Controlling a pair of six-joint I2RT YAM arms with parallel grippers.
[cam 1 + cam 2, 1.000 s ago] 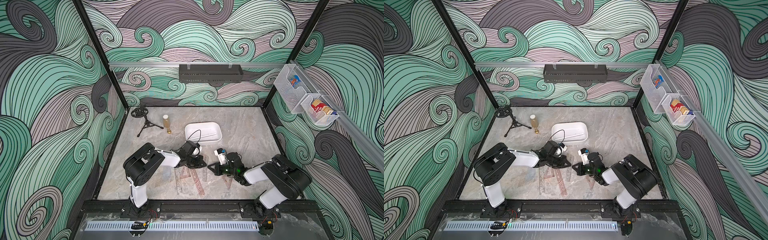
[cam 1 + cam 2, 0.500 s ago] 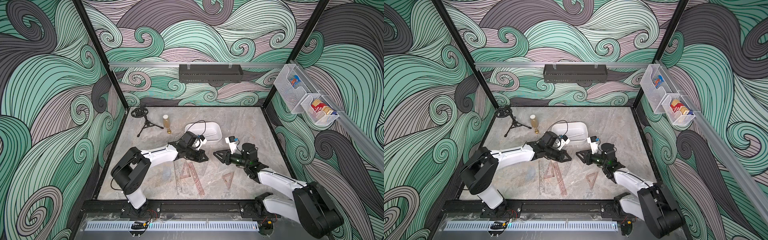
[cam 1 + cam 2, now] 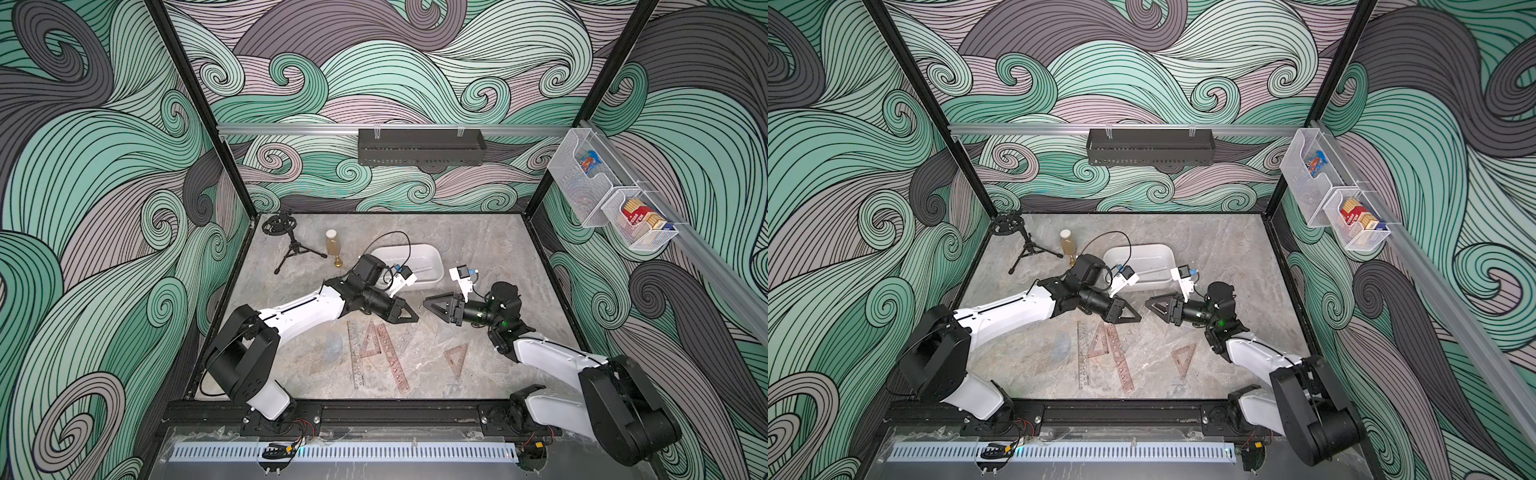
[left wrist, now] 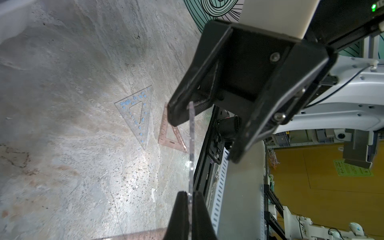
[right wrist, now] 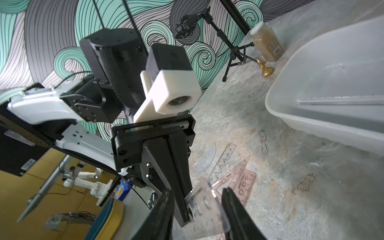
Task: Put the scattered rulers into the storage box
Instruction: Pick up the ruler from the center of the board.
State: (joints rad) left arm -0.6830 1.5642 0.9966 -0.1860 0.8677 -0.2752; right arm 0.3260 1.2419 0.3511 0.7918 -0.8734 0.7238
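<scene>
My left gripper (image 3: 411, 318) (image 4: 190, 194) is shut on a clear ruler (image 4: 190, 145), seen edge-on and held above the table. The ruler's free end reaches between the fingers of my right gripper (image 3: 430, 300) (image 5: 197, 192), whose jaws stand apart around it. The white storage box (image 3: 432, 259) sits just behind both grippers with one clear ruler (image 5: 340, 100) inside. In front of the grippers, several rulers lie flat on the table: a straight strip (image 3: 356, 353), a pinkish strip (image 3: 392, 361), a set square (image 3: 374, 340), a small triangle (image 3: 456, 359) and a clear triangle (image 4: 137, 116).
A small black tripod (image 3: 291, 245), a bottle (image 3: 332, 243) and a brass piece (image 3: 338, 262) stand at the back left. A black perforated tray (image 3: 419, 145) hangs on the back wall. Wire-mesh baskets (image 3: 582, 183) hang on the right wall.
Both arms have stretched out from folded poses and met over the middle of the table. The left gripper has lifted the clear ruler. The right gripper has opened around its free end.
</scene>
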